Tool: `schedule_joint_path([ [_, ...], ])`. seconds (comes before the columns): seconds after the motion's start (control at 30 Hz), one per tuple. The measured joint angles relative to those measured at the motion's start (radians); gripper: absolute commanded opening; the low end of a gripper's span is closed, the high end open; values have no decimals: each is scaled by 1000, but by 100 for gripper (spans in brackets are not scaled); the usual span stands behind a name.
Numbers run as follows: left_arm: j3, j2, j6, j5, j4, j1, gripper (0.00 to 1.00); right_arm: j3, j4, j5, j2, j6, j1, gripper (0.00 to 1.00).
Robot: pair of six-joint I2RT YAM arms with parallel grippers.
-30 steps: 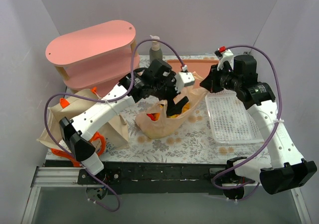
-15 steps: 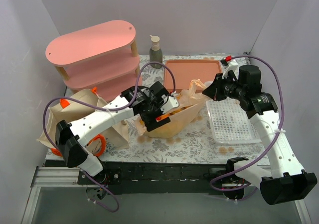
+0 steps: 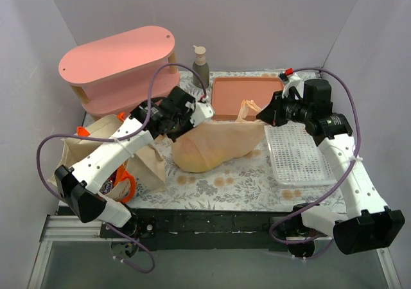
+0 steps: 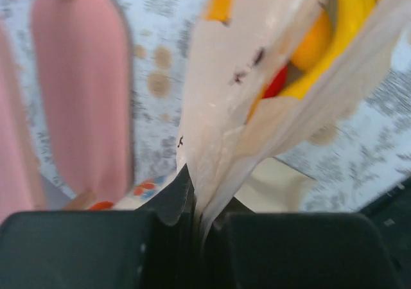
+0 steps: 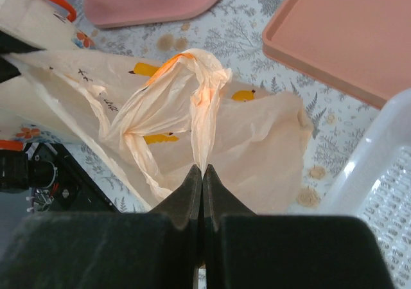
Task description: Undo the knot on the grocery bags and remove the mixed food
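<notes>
The tan plastic grocery bag (image 3: 215,146) lies stretched across the middle of the table. My left gripper (image 3: 182,127) is shut on the film at its left end, and the left wrist view shows that film (image 4: 212,141) pinched between the jaws. Through the bag's mouth I see mixed food: yellow bananas (image 4: 350,19), an orange piece (image 4: 314,42) and something red (image 4: 277,83). My right gripper (image 3: 259,115) is shut on the bag's twisted handle (image 5: 204,119). The canvas tote (image 3: 103,144) with orange handles stands at the left.
A pink shelf (image 3: 122,67) stands at the back left, with a grey pump bottle (image 3: 201,67) beside it. A pink tray (image 3: 247,93) lies behind the bag. A white mesh basket (image 3: 298,154) sits under the right arm.
My left gripper has come out of the bag's mouth, moved left and shut on the bag's left end. The bag now lies pulled long between both grippers.
</notes>
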Motion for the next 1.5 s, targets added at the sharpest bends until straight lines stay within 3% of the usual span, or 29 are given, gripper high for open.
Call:
schedule_joint_path([
  [0.1,61,10,52,-24,82,79,0,80,21,-20,72,0,5,1],
  [0.27,137,5,114,-48,182,91,0,176,55,-24,121,-13,4,1],
  [0.43,15,-90,127,10,168,90,1,76,74,-57,52,-26,3,1],
  [0.47,-24,-119,127,39,148,88,5,35,69,-69,30,-25,6,1],
  [0.5,-57,-143,128,68,127,85,39,-5,65,-81,10,-24,7,1],
  [0.53,-100,-174,130,113,98,83,60,-42,61,-90,-7,-23,8,1],
  [0.63,-168,-241,148,209,-15,84,87,-135,32,-95,-37,-27,5,1],
  [0.7,-164,-277,148,275,-95,90,97,-186,13,-91,-49,-29,2,1],
  [0.87,24,-258,93,394,-133,91,98,-232,-10,-77,-71,-39,-1,1],
  [0.93,149,-195,34,433,-96,91,98,-232,-8,-74,-86,-53,-2,1],
  [1.07,247,-77,-45,484,-18,91,98,-229,-8,-67,-114,-79,-2,1],
  [1.33,251,172,-117,496,72,34,98,-135,2,-59,-114,-108,-2,1],
  [1.5,207,198,-114,434,82,-57,97,-80,33,-45,-109,-106,-2,1],
])
